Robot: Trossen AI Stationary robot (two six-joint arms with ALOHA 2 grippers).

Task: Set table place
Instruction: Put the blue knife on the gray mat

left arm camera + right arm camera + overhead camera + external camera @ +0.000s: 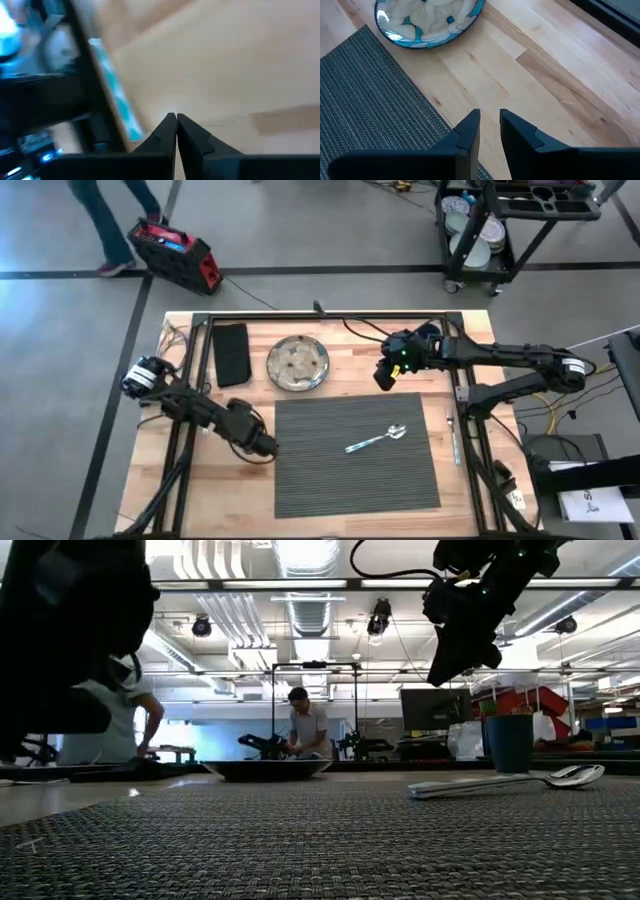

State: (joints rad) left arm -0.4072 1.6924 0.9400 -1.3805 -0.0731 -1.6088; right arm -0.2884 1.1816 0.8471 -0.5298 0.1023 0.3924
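Table (330, 380): you have the light wooden top inside its black tube frame, with both arms reaching in from the sides.
Placemat (350, 470): your dark grey ribbed mat lies flat on the near middle of the table, much wider than the plate behind it.
Left arm: it sits low at the table's left edge, just beside the placemat's left border.
Left gripper (268, 448): your wrist camera shows the two dark fingers (165, 131) pressed together over bare wood, with nothing between them.
Right arm: it stretches in from the right, above the bare wood behind the placemat's far right corner.
Right gripper (385, 375): you see the fingers (467, 131) only slightly parted, a narrow gap between them, holding nothing and hanging clear above the table.
Napkin (231, 353): the plain black cloth lies at the far left, just beside the plate.
Plate (298, 364): the round patterned dish sits on wood just behind the placemat, not on it.
Spoon (376, 440): it lies on the placemat, right of centre, bowl pointing away to the right.
Fork (453, 438): you find it on wood just off the placemat's right edge.
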